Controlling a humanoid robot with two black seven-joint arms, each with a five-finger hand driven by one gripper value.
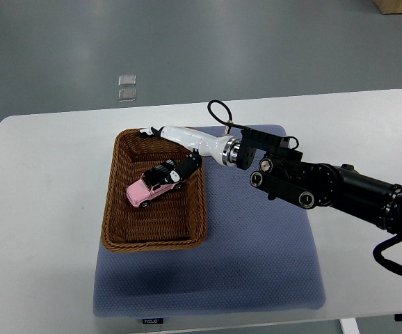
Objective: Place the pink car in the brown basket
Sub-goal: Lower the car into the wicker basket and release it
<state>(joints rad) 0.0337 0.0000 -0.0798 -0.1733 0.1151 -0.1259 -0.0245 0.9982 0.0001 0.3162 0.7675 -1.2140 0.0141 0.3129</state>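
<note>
The right hand [175,164], white-shelled with black fingers, is reaching in from the right edge on a long black arm and is hanging over the inside of the basket. Its dark fingers [167,172] are open over the roof and rear of the small pink toy car with a black top [147,186], so the hand is no longer grasping the car.

The car is lying inside the brown woven wicker basket [117,209], in its upper middle part, nose pointing toward the lower left. Judging by that, the placing is nearly done, and what is remaining is lifting clear without dragging the car along.

The basket is sitting on the left part of a blue-grey padded mat [270,264], which is lying on the white table [41,209]; the mat is likely keeping the basket from sliding

The left arm is not showing anywhere
</note>
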